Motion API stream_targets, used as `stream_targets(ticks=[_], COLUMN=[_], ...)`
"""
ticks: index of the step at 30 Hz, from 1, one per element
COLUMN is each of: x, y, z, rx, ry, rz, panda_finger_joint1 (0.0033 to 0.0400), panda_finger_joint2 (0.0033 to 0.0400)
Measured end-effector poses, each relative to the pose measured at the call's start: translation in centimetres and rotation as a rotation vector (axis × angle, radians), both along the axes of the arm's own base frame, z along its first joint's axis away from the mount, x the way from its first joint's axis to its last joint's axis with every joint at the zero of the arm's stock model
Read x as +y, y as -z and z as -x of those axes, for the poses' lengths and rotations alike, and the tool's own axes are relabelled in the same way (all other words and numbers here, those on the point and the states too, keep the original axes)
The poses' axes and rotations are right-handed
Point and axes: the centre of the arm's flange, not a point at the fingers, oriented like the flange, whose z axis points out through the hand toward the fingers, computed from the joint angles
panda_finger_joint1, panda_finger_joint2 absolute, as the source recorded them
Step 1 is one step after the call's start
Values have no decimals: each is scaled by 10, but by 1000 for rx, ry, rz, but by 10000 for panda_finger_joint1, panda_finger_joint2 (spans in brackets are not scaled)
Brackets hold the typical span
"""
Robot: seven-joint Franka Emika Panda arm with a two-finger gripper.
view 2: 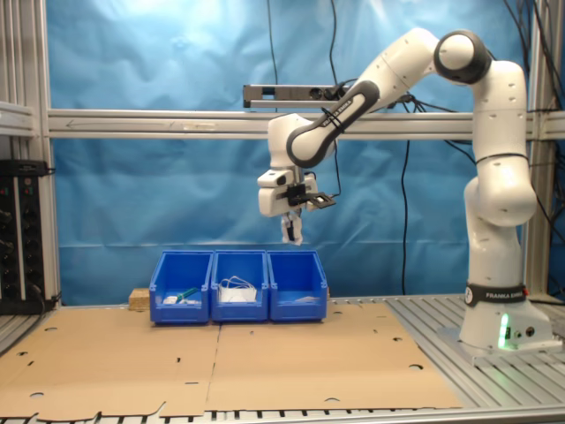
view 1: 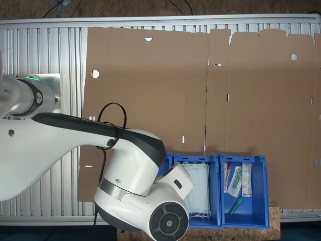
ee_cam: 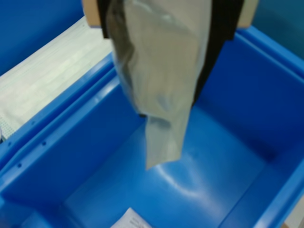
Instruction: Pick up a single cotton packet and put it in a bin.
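Observation:
In the wrist view a white, crinkled cotton packet [ee_cam: 161,80] hangs straight down from my gripper [ee_cam: 161,14], which is shut on its top edge. Directly below it lies the open blue bin [ee_cam: 247,95], with another small white packet [ee_cam: 133,219] on its floor. In the second exterior view the gripper [view 2: 291,231] holds the cotton packet [view 2: 292,235] well above the bin [view 2: 297,287], the one at the second exterior view's right end of the row. In the first exterior view the arm covers most of this bin [view 1: 166,163].
Beside it stands a blue bin of pale-green masks [view 1: 198,191] [view 2: 239,287], then a blue bin of syringes and tubes [view 1: 244,191] [view 2: 183,287]. Flat cardboard [view 1: 150,90] covers the table in front of the bins. A blue curtain hangs behind.

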Motion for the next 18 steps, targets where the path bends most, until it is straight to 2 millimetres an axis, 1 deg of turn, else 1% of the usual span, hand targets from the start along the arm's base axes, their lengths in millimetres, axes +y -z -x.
stream_targets(ticks=[6,18], x=[-9,-12], y=[-1,-1], z=[-8,-11], rx=[3,8], ry=[-16,-51], rz=[11,12], panda_finger_joint1=[58,59], panda_finger_joint2=[58,59])
